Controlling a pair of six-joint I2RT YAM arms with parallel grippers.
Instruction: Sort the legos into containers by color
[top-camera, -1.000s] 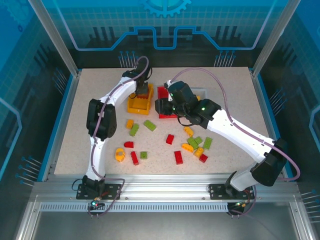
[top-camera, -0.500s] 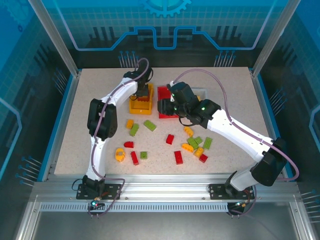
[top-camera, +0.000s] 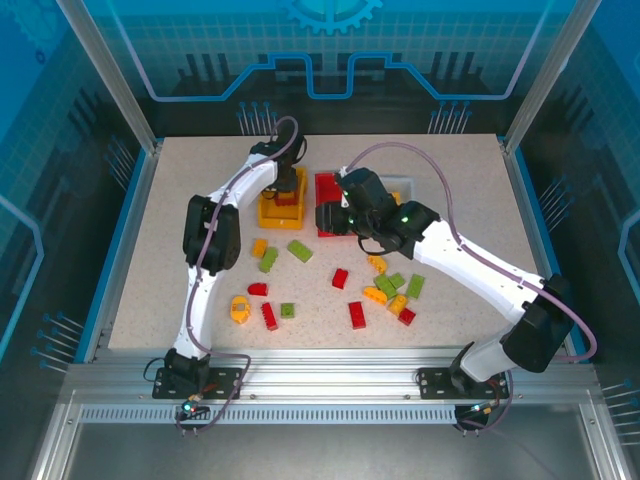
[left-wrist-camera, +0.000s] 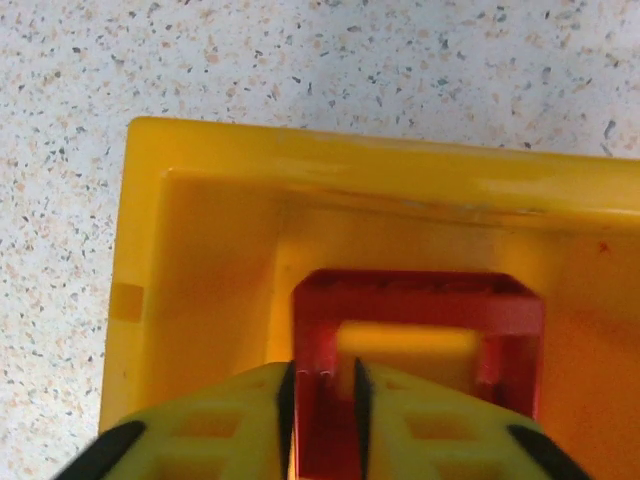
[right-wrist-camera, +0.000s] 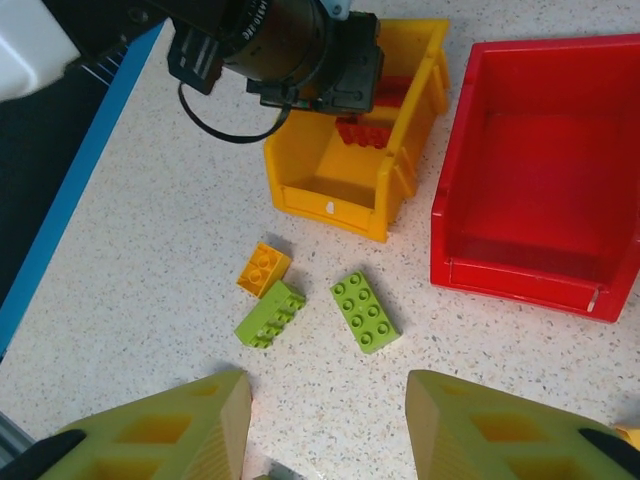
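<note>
Right hand (right-wrist-camera: 325, 380) part open, facing downward.

1. Small white letters and numbers show on the black left arm in the right wrist view.
2. A gear emblem (top-camera: 330, 12) in light blue is drawn on the blue back panel (top-camera: 450, 40), at its upper edge in the top view; no letters are seen with it.
3. A small white mark (right-wrist-camera: 328, 208) is seen on the low front wall of the yellow bin (right-wrist-camera: 360, 218) in the right wrist view; it is too small to be read.
4. A small pale mark (right-wrist-camera: 597, 293) is seen at the front corner of the red bin (right-wrist-camera: 520, 280); nothing can be read on it.
</note>
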